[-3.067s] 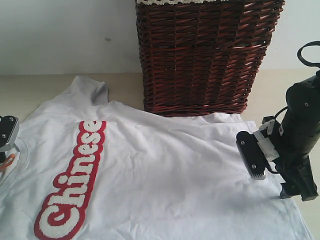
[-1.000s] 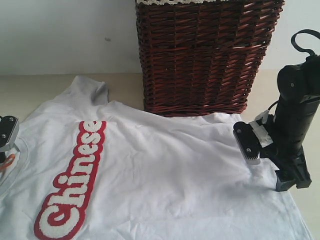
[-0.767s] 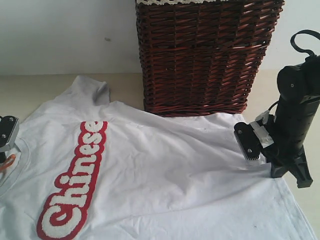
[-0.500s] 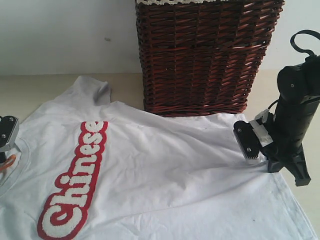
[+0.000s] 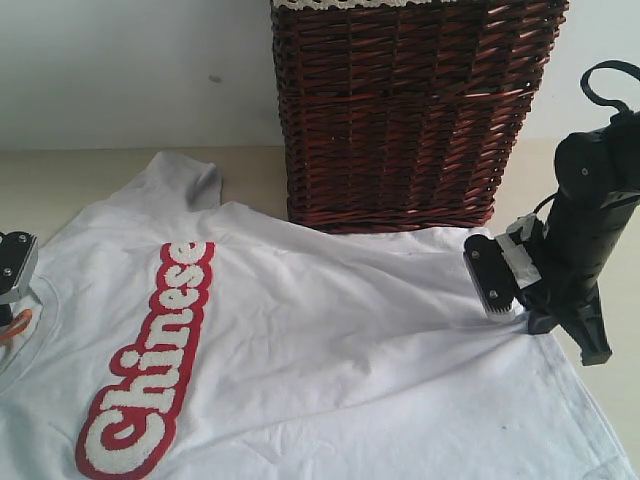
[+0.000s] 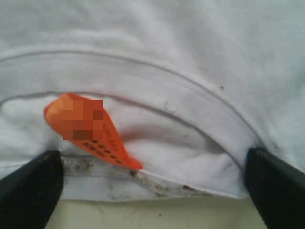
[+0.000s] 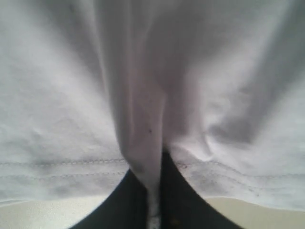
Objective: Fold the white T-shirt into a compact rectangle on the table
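The white T-shirt (image 5: 330, 330) lies spread on the table (image 5: 70, 175), red-outlined lettering (image 5: 150, 360) facing up. My right gripper (image 5: 525, 322) is shut on a pinched ridge of the white T-shirt's hem (image 7: 150, 157) at its right edge, and the cloth rises in a fold between the dark fingers (image 7: 183, 195). My left gripper (image 6: 152, 191) stands open at the collar (image 6: 143, 81), one finger (image 6: 28, 186) on each side of the orange neck tag (image 6: 86, 129). In the exterior view only part of its wrist camera mount shows at the far left.
A dark brown wicker basket (image 5: 400, 110) stands at the back of the table, just behind the shirt's upper edge. A pale wall (image 5: 120, 70) runs behind it. Bare table shows to the right of the right arm (image 5: 625, 360).
My right gripper has shut on the shirt's hem and moved slightly back, pulling a ridge of cloth with it. The shirt shifted a little. The left gripper has not moved.
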`<state>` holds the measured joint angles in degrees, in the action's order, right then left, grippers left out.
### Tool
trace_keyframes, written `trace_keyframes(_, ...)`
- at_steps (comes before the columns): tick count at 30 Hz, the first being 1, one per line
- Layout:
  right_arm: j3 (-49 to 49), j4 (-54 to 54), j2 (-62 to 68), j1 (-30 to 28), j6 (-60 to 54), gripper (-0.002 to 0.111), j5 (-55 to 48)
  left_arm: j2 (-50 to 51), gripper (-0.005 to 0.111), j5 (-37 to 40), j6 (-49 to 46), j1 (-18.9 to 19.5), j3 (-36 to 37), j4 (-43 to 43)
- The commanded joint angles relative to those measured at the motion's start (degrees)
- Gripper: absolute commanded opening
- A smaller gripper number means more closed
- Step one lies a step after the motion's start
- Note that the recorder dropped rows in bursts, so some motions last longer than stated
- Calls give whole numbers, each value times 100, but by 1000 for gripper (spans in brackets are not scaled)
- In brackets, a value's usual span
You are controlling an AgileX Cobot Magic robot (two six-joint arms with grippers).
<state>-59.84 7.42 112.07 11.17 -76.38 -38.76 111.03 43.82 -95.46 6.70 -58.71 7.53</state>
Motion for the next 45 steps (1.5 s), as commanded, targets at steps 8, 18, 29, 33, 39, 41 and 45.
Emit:
trace_keyframes(8, 54, -134, 195, -14, 5, 0, 273, 193, 104, -477, -14, 5, 57, 19)
trace_keyframes(18, 54, -148, 195, -14, 5, 0, 274, 193, 104, -477, -14, 5, 57, 19)
trace_keyframes(29, 54, -148, 195, -14, 211, 0, 269, 193, 104, -477, -14, 5, 57, 19)
trace_keyframes(33, 54, -148, 195, -14, 211, 0, 282, 204, 104, -477, -14, 5, 57, 30)
trace_keyframes(39, 54, -148, 195, -14, 211, 0, 315, 204, 104, -477, -14, 5, 57, 30)
trace_keyframes(41, 54, -148, 195, -14, 211, 0, 315, 216, 104, -521, -14, 5, 57, 30)
trace_keyframes(45, 54, -148, 195, -14, 200, 0, 354, 216, 104, -497, -14, 5, 57, 30)
